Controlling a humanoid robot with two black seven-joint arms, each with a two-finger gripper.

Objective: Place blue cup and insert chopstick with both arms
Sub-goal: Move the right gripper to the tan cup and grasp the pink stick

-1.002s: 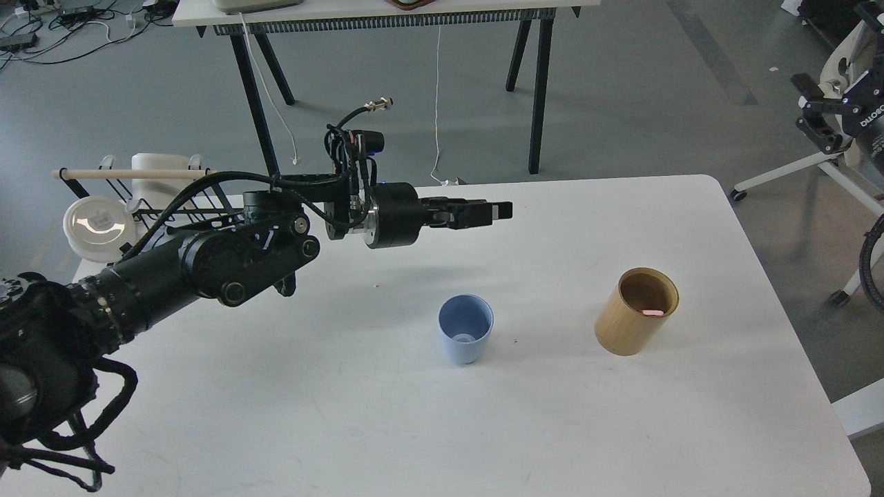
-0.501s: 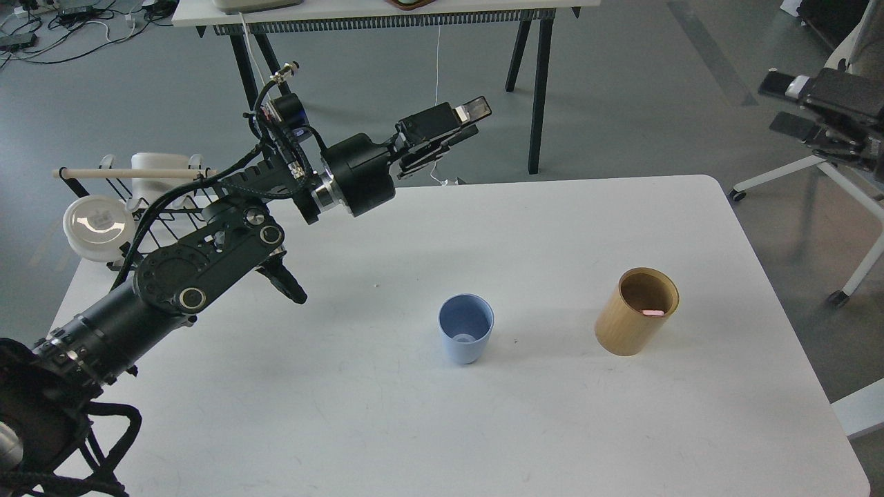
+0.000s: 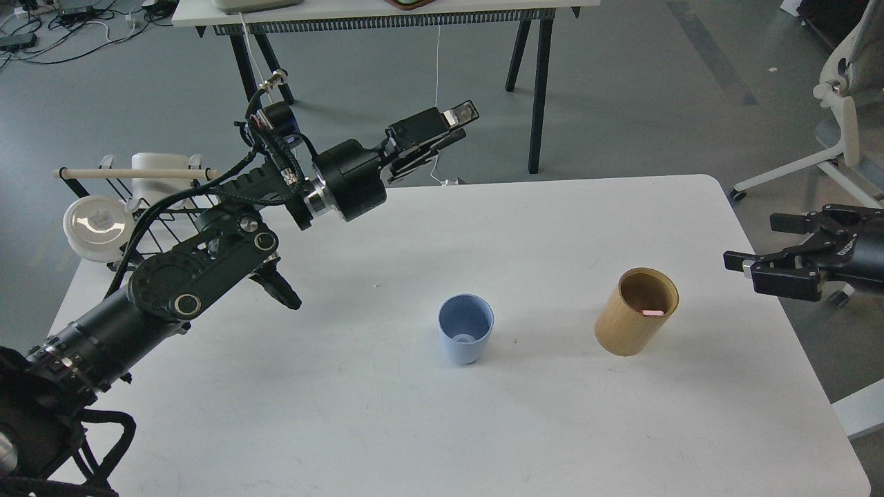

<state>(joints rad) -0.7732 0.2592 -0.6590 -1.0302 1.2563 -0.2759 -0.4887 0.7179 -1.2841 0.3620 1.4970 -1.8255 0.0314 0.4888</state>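
Note:
The blue cup (image 3: 465, 337) stands upright near the middle of the white table (image 3: 552, 428), with nothing inside it. Only the pink end of the chopstick (image 3: 652, 313) shows, inside the tan wooden holder (image 3: 636, 312) to the cup's right. My left gripper (image 3: 467, 123) hangs high over the table's far edge, well behind and left of the cup. Its fingers look slightly apart and hold nothing. My right gripper (image 3: 753, 243) is open and empty just past the table's right edge, level with the holder and pointing left toward it.
A black wire rack (image 3: 173, 207) with a pale wooden rod (image 3: 131, 173) and white dishes (image 3: 100, 221) sits at the table's back left. A second table's legs (image 3: 539, 90) stand behind. A white office chair (image 3: 842, 117) is at the right.
My right gripper has dropped from the upper right corner to beside the table's right edge. My left gripper has drawn back slightly to the left after its earlier rise.

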